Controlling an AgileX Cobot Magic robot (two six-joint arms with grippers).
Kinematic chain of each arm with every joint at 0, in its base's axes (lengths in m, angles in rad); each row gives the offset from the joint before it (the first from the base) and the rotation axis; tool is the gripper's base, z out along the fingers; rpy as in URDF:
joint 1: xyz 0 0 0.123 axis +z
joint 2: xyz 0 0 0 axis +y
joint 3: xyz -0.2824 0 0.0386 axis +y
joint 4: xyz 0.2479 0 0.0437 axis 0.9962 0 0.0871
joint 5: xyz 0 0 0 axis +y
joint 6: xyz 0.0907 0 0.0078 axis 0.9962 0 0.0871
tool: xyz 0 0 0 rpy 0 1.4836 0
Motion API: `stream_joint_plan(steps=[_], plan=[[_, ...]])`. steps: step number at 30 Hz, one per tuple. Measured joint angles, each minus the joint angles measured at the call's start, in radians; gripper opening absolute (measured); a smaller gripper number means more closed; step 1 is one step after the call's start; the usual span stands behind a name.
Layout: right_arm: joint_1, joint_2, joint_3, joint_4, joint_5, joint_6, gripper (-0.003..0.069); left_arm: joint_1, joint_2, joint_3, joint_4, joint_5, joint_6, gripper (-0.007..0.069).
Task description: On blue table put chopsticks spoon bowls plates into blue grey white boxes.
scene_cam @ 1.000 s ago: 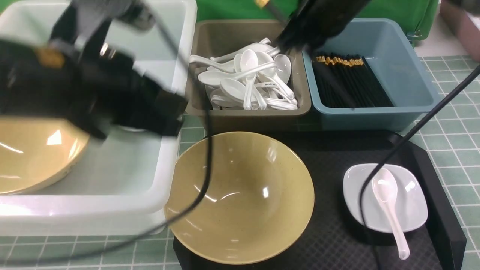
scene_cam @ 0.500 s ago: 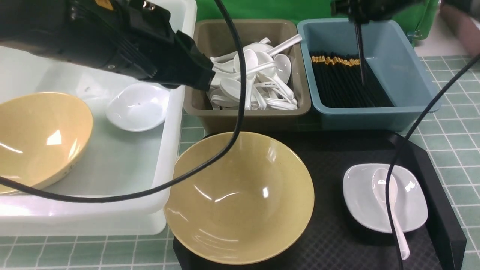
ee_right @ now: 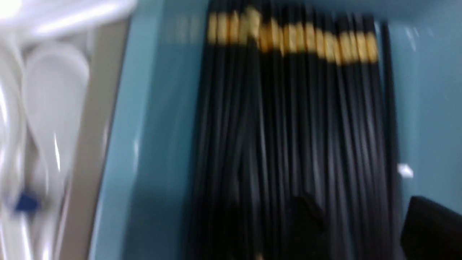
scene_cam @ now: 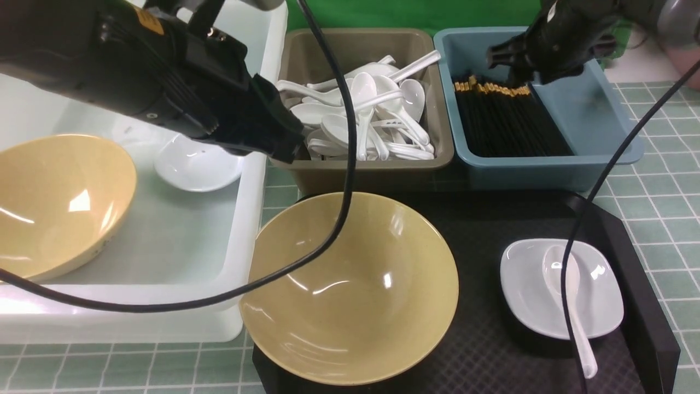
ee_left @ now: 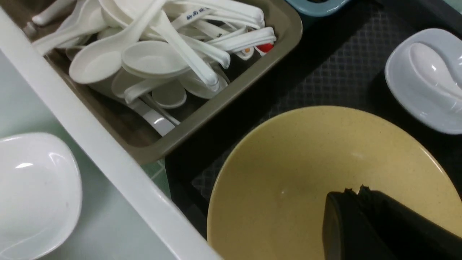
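Two bowls (scene_cam: 350,284) lie apart, one in the white tub (scene_cam: 249,219), one on the black tray (scene_cam: 492,219) beside a plate (scene_cam: 599,306) holding a spoon (scene_cam: 553,273). The left gripper (scene_cam: 287,145), closed and empty, hovers by the tub; the right gripper (scene_cam: 518,76), spread wide, hangs over chopsticks (scene_cam: 508,123) in the blue box (scene_cam: 547,169).

Left end effector (ee_left: 355,191) closed, angled down — right end effector (ee_right: 361,213) jaws parted.
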Motion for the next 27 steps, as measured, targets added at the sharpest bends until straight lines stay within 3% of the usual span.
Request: stream_joint_plan(steps=[4, 9, 15, 18, 21, 27], plan=[[0.0, -0.068, 0.004, 0.017, 0.166, -0.111, 0.0429, 0.0, -0.001, -0.001, 0.004, 0.028, 0.0, 0.0001], [0.012, -0.214, 0.152, 0.116, 0.182, -0.184, 0.043, 0.0, -0.001, -0.002, -0.003, 0.046, 0.002, 0.0001], [0.076, -0.488, 0.532, 0.162, 0.184, -0.229, 0.043, 0.0, -0.001, -0.002, -0.029, 0.113, 0.04, 0.0001], [0.099, -0.594, 0.706, 0.166, 0.156, -0.225, 0.043, 0.0, -0.001, -0.002, -0.036, 0.127, 0.055, 0.0001], [0.11, -0.725, 0.954, 0.171, 0.027, -0.149, 0.043, 0.0, -0.001, -0.002, -0.04, 0.134, 0.06, 0.0001], [0.11, -0.781, 1.174, 0.17, -0.158, -0.042, 0.043, 0.0, -0.001, -0.003, -0.084, 0.138, 0.079, 0.0001]])
